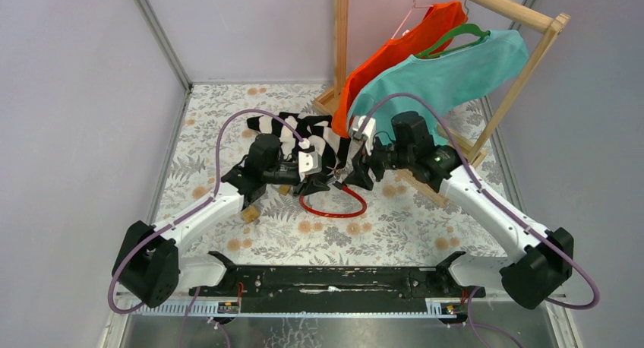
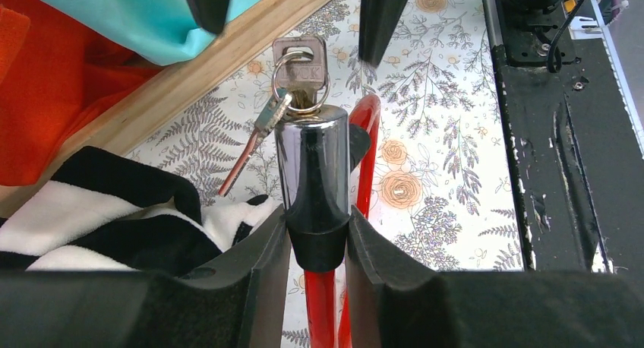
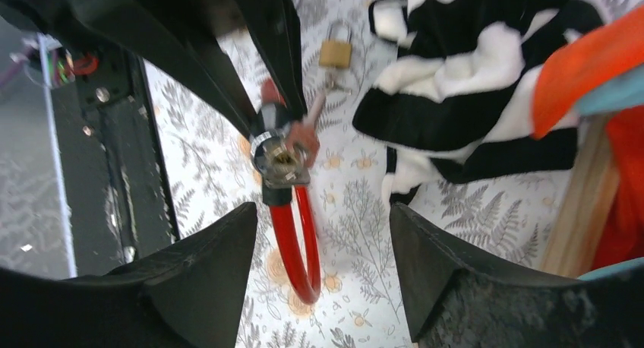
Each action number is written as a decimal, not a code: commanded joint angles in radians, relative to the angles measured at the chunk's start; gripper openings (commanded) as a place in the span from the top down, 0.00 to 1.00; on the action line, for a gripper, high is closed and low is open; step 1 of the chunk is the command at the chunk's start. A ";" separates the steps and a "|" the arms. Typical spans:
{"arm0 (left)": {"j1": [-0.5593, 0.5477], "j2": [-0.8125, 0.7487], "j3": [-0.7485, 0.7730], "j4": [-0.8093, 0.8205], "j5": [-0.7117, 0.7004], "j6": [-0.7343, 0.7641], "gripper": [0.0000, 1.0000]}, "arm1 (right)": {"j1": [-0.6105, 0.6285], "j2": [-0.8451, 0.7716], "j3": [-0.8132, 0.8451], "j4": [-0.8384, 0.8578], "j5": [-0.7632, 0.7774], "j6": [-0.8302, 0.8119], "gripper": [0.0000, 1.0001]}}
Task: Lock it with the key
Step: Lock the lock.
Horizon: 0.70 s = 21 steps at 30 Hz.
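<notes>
From above, the two arms meet over the middle of the flowery table (image 1: 425, 226). The left gripper (image 1: 323, 182) and the right gripper (image 1: 355, 172) are very close, with the red cable (image 1: 330, 215) looped on the near side of them. A striped cloth (image 1: 304, 131) lies just behind, and farther right a teal shirt (image 1: 448, 74) and an orange shirt (image 1: 395, 52) hang on a wooden rack (image 1: 524, 82). In the left wrist view, the left gripper (image 2: 317, 226) squeezes tight on the shiny lock (image 2: 311, 166), holding it upright. The key (image 2: 300, 63) sits in its top, and a spare key (image 2: 254, 139) dangles from the ring. The right gripper's fingers (image 2: 380, 17) hang just past the key, not touching it. In the right wrist view, the right gripper (image 3: 325, 219) is spread wide with nothing in it, and the lock (image 3: 279, 162) is ahead of it. That spot is blurry. A small padlock (image 3: 335, 53) lies farther off by the cloth. The job looks barely started, because the key has yet to be pinched and turned. The fingers could grab the ring or spare key by mistake. A hard twist could spin the lock in the left grip, and the two grippers could bump, being so close.
</notes>
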 commanded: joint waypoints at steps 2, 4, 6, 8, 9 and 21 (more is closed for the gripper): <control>-0.010 0.016 -0.006 -0.085 0.002 0.013 1.00 | -0.007 -0.016 0.140 -0.042 -0.096 0.185 0.29; -0.010 0.017 -0.003 -0.085 -0.002 0.013 1.00 | -0.007 0.016 0.175 -0.062 -0.095 0.244 0.32; -0.010 0.019 0.000 -0.086 -0.005 0.012 1.00 | -0.007 0.044 0.205 -0.093 -0.080 0.283 0.35; -0.010 0.021 0.000 -0.085 -0.007 0.012 1.00 | -0.007 0.068 0.229 -0.121 -0.068 0.303 0.37; -0.011 0.022 0.001 -0.084 -0.007 0.012 1.00 | -0.007 0.077 0.236 -0.131 -0.071 0.309 0.38; -0.010 0.021 0.002 -0.084 -0.010 0.012 1.00 | -0.007 0.130 0.234 -0.139 -0.081 0.347 0.48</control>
